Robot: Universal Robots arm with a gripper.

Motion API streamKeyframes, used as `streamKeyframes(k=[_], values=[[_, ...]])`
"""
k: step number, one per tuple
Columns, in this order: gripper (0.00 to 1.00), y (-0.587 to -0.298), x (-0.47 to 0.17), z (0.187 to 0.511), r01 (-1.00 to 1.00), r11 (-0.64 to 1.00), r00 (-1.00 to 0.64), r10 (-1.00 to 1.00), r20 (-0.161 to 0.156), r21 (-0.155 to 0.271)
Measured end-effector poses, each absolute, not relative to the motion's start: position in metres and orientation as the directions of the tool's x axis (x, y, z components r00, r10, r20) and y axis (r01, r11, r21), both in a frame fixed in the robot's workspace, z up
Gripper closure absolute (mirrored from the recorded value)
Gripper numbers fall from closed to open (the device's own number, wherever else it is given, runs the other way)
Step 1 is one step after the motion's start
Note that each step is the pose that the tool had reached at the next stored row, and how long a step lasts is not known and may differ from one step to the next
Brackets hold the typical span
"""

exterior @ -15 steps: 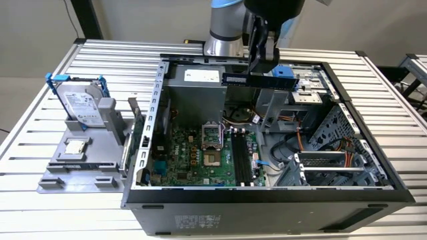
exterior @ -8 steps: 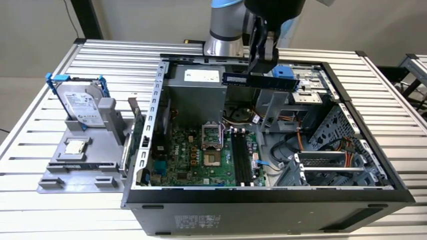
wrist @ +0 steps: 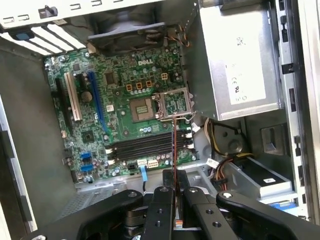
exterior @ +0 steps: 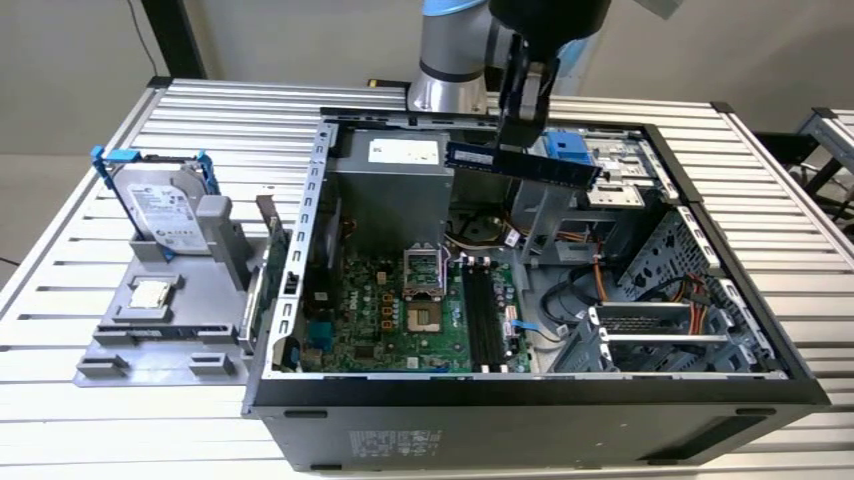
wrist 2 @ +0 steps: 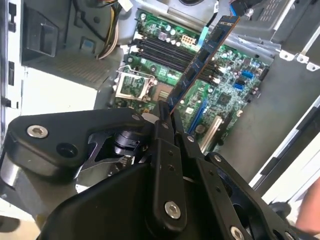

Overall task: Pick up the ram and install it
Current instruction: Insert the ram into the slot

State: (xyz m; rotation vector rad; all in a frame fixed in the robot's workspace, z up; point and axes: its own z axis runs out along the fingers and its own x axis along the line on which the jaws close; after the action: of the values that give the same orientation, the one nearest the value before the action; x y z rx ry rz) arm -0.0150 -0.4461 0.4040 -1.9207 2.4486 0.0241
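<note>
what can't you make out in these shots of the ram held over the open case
- The ram: edge-on in the first wrist view, so its chips and sticker cannot be seen there.
- Its held end: in the second wrist view the gripper covers it.
- The arm: its upper part is cut off by the top edge of the exterior view.
- The memory slots: the end latches are too small to judge in the exterior view.
</note>
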Motion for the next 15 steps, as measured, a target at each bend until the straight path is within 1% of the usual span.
streamKeyframes(k=[15], values=[[1.00, -0.4460, -0.0150, 0.4037, -0.900, 0.435, -0.435, -0.900, -0.032, -0.003]])
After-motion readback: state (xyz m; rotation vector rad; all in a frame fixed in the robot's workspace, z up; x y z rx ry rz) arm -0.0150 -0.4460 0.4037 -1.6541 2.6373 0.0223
